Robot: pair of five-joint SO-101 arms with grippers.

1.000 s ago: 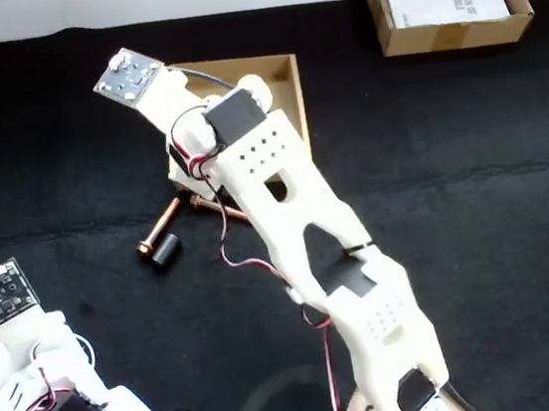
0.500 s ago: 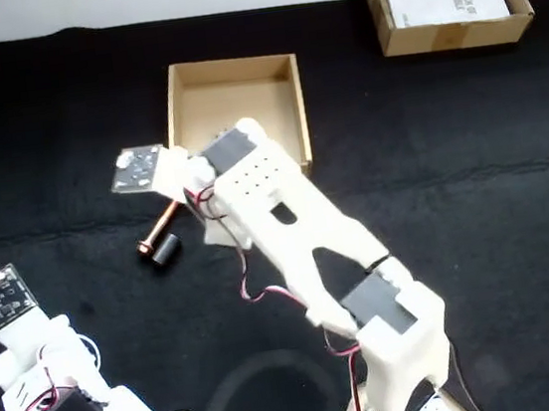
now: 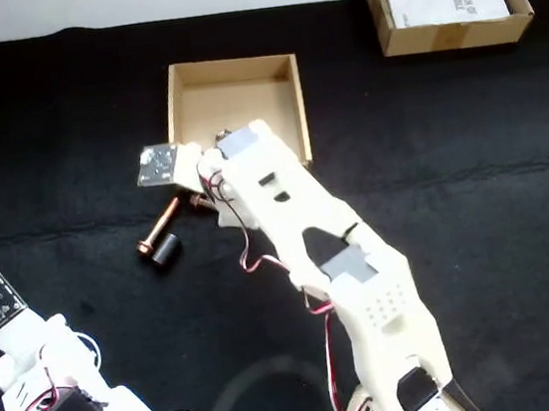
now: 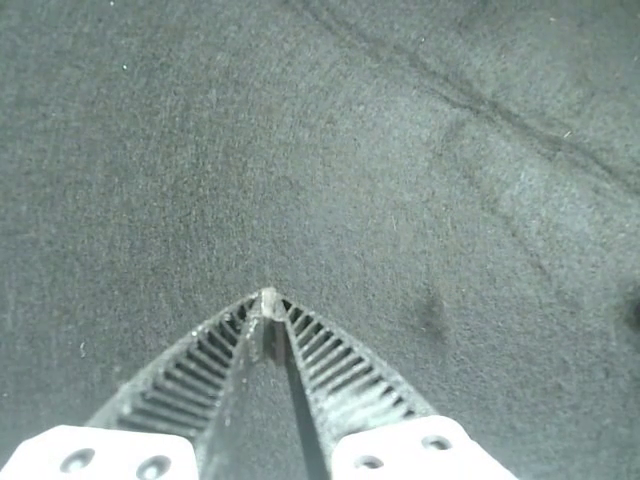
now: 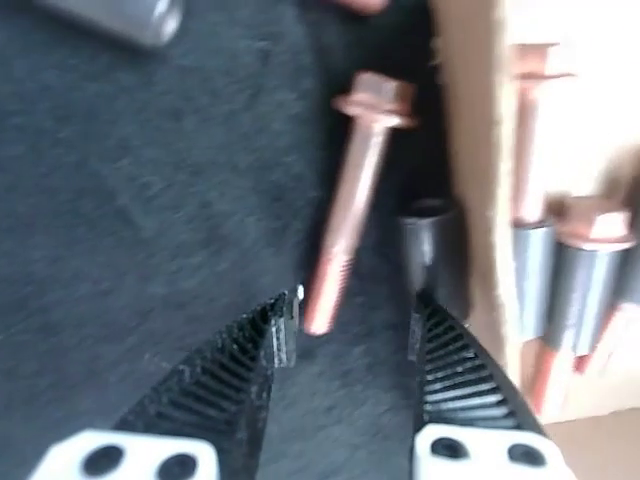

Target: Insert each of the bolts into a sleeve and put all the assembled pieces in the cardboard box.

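Note:
The cardboard box (image 3: 229, 63) sits at the middle back of the black mat; its wall (image 5: 470, 140) shows in the right wrist view, with assembled bolt-and-sleeve pieces (image 5: 582, 275) lying inside. My right gripper (image 5: 355, 315) is open just outside the box's near-left corner. A loose copper bolt (image 5: 358, 190) lies ahead of one finger, and a dark sleeve (image 5: 430, 245) stands against the box wall. Left of that, another bolt (image 3: 162, 224) and a sleeve (image 3: 167, 249) lie on the mat. My left gripper (image 4: 266, 302) is shut and empty over bare mat at the front left.
A second cardboard box (image 3: 453, 28) holding a printed sheet stands at the back right. The right arm (image 3: 320, 250) stretches from the front edge to the box and hides part of the mat. The left arm (image 3: 35, 375) stays in the front-left corner.
The right arm's wrist has drawn back from over the box's far-left corner and come down at its near-left corner. The left arm has shifted slightly.

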